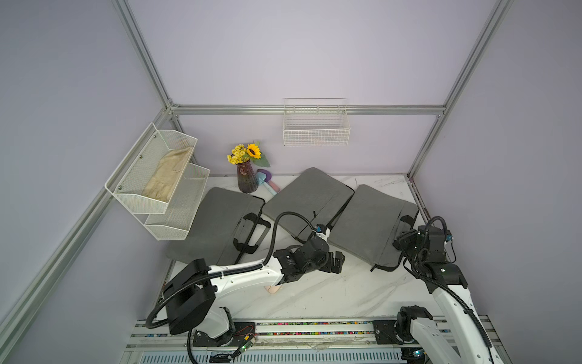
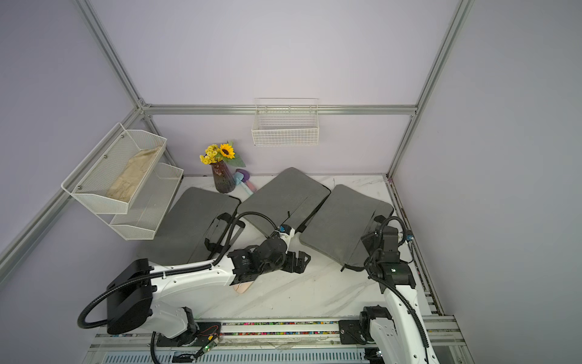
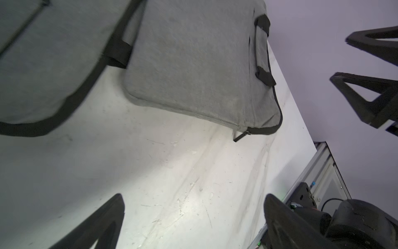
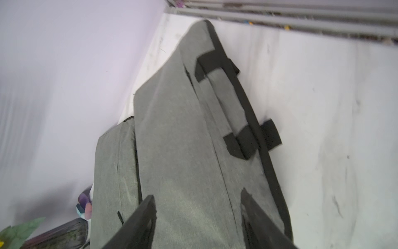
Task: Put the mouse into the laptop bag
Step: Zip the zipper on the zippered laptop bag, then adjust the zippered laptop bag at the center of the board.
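One pinkish object (image 1: 273,289) — half hidden

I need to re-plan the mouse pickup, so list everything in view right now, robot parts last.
laptop bags: three, grey with black trim, in a row across the back of the table
mouse: one, peach, on the table, mostly hidden under the left arm; probably the mouse
vase: one, dark purple, by the back wall
flowers: one bunch, yellow, in the vase
pastel toy: one, blue, purple and pink, beside the vase
wire basket: one, white, on the back wall
mesh shelf: one, white, two tiers, on the left wall
cloth: one, beige, in the upper tier
table: one, white marble
left gripper: black, open, over bare table
right gripper: black, open, over the right-hand bag
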You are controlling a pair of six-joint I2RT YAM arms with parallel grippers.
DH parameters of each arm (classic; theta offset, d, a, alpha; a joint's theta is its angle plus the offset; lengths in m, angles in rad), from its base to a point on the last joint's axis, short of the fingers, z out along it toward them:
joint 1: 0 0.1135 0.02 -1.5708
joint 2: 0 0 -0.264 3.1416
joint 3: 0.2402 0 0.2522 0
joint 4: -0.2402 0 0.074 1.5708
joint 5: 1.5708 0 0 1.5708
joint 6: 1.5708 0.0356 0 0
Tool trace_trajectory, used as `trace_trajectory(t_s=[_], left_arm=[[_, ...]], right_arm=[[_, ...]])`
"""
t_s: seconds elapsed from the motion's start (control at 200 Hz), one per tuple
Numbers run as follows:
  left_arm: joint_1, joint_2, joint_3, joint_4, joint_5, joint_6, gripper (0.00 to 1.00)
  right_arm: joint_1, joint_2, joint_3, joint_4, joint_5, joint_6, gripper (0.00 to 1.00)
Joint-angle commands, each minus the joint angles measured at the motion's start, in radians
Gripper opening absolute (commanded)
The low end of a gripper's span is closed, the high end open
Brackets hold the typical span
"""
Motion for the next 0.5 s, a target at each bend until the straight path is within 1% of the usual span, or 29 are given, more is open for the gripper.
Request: trace_trajectory(t_s=[0.0,0.035,0.06,0.1,0.175,0.225,0.29,0.375,0.43,0.495], left_arm=[[0.038,-0.116,-0.095,-0.079,-0.160,-0.005,1.00],[0.049,-0.148,-0.117,-0.089,-0.176,-0.005,1.00],[0.062,-0.172,-0.133,-0.099,-0.180,-0.007,1.00],[0.086,-0.210,-0.158,-0.117,-0.187,-0.011,1.00],[0.127,-0.282,-0.201,-0.164,-0.228,-0.022,1.00],[0.156,-0.331,-0.228,-0.210,-0.270,-0.035,1.00],[0.217,-0.394,-0.259,-0.268,-0.279,-0.043,1.00],[0.299,-0.479,-0.290,-0.347,-0.257,-0.053,1.00],[0.336,-0.536,-0.305,-0.412,-0.278,-0.068,1.00],[0.379,-0.600,-0.320,-0.473,-0.304,-0.070,1.00]], right_arm=[[0.034,0.053,0.046,0.068,-0.093,-0.140,0.74],[0.078,0.078,0.037,0.109,-0.122,-0.147,0.76],[0.136,0.102,0.033,0.160,-0.114,-0.143,0.78],[0.265,0.152,0.044,0.186,-0.033,-0.125,0.83],[0.550,0.294,0.099,0.222,0.185,-0.093,0.91],[0.677,0.416,0.150,0.250,0.242,-0.077,0.93],[0.764,0.583,0.225,0.278,0.254,-0.064,0.93],[0.840,0.761,0.311,0.310,0.284,-0.061,0.91],[0.857,0.843,0.350,0.339,0.282,-0.059,0.88],[0.859,0.930,0.385,0.376,0.251,-0.061,0.85]])
